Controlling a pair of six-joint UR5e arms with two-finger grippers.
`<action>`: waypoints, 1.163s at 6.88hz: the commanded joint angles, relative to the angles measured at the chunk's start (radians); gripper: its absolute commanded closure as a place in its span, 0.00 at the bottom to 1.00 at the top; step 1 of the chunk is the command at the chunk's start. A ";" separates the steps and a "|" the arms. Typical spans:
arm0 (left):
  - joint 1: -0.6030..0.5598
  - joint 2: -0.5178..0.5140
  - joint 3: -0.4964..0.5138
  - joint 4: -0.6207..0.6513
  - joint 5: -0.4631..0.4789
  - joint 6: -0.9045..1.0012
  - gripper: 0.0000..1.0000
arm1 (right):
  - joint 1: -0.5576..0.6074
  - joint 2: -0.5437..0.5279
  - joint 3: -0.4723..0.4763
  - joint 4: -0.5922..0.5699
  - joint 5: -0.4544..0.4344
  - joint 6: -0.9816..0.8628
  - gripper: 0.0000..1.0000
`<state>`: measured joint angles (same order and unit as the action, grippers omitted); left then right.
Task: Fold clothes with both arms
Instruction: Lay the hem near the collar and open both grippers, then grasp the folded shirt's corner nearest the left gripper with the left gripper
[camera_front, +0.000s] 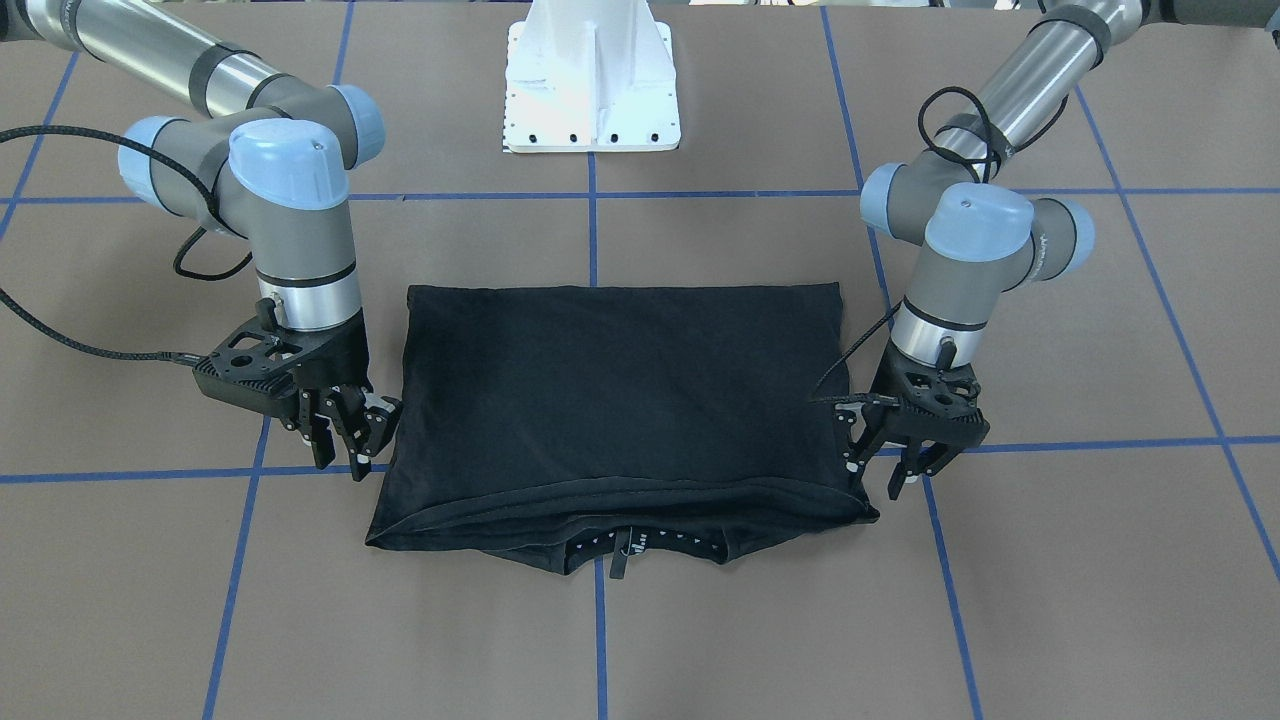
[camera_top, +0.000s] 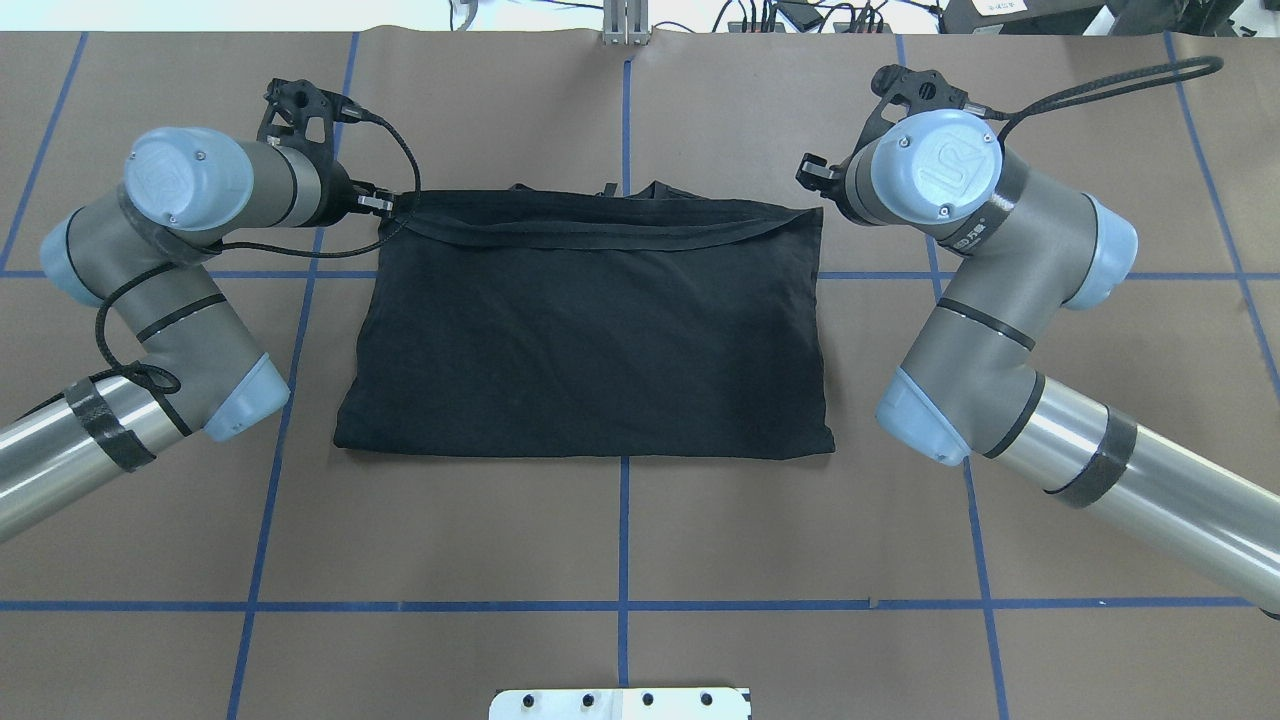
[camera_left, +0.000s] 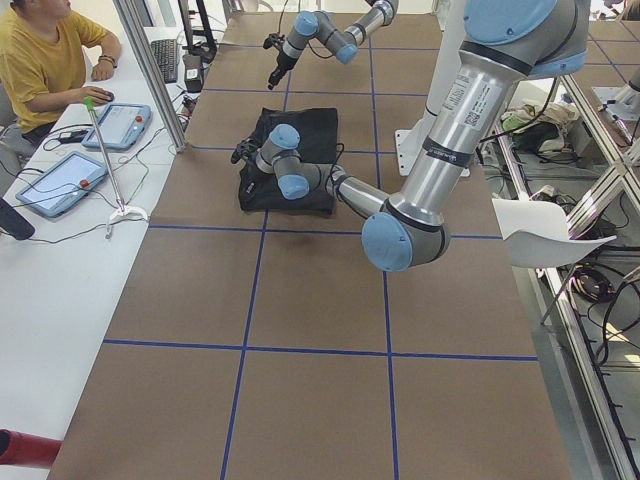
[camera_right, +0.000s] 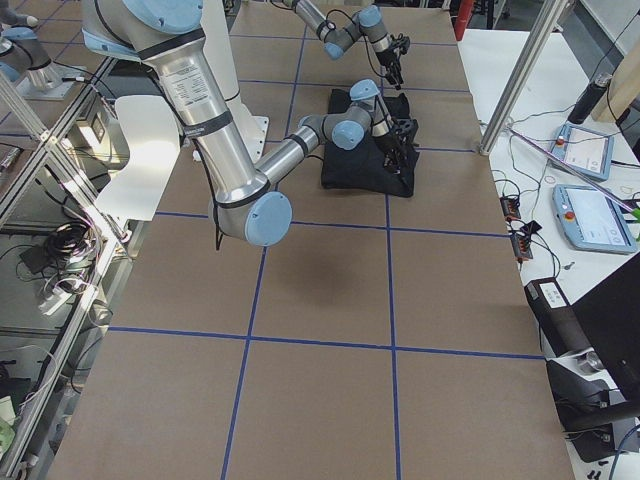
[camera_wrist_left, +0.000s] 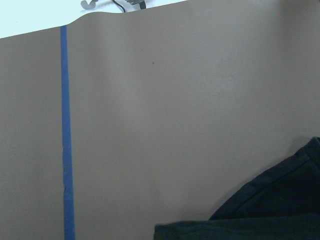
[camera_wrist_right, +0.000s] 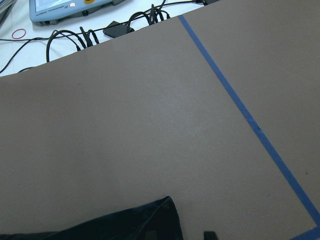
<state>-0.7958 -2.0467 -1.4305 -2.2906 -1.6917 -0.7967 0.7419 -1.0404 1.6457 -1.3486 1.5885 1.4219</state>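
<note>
The clothes (camera_front: 620, 400) are one black T-shirt, folded into a flat rectangle mid-table (camera_top: 590, 330). Its collar with a small label (camera_front: 620, 550) peeks out under the far folded edge. My left gripper (camera_front: 873, 478) hovers open at the shirt's far corner on my left side, one fingertip (camera_front: 853, 464) close to the hem. At the opposite far corner my right gripper (camera_front: 345, 455) is open too, just off the cloth. Neither holds fabric. The left wrist view catches only a shirt corner (camera_wrist_left: 270, 215), and the right wrist view catches another corner (camera_wrist_right: 125, 225).
Brown table paper with blue tape lines (camera_top: 624, 560) surrounds the shirt. The white pedestal base (camera_front: 592, 85) stands at the table's near edge. A person (camera_left: 45, 60) sits at a side desk with tablets (camera_left: 60, 180). Cables (camera_wrist_right: 90, 35) run along the table's far edge.
</note>
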 joint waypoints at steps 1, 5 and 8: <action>-0.023 0.043 -0.075 -0.020 -0.119 0.098 0.00 | 0.043 -0.007 0.051 0.002 0.131 -0.089 0.00; -0.007 0.305 -0.254 -0.167 -0.212 0.027 0.00 | 0.027 -0.073 0.160 0.005 0.143 -0.104 0.00; 0.143 0.413 -0.255 -0.377 -0.194 -0.175 0.00 | 0.014 -0.076 0.181 0.005 0.142 -0.104 0.00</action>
<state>-0.7185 -1.6539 -1.6847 -2.6304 -1.8958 -0.8934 0.7591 -1.1147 1.8223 -1.3438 1.7308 1.3177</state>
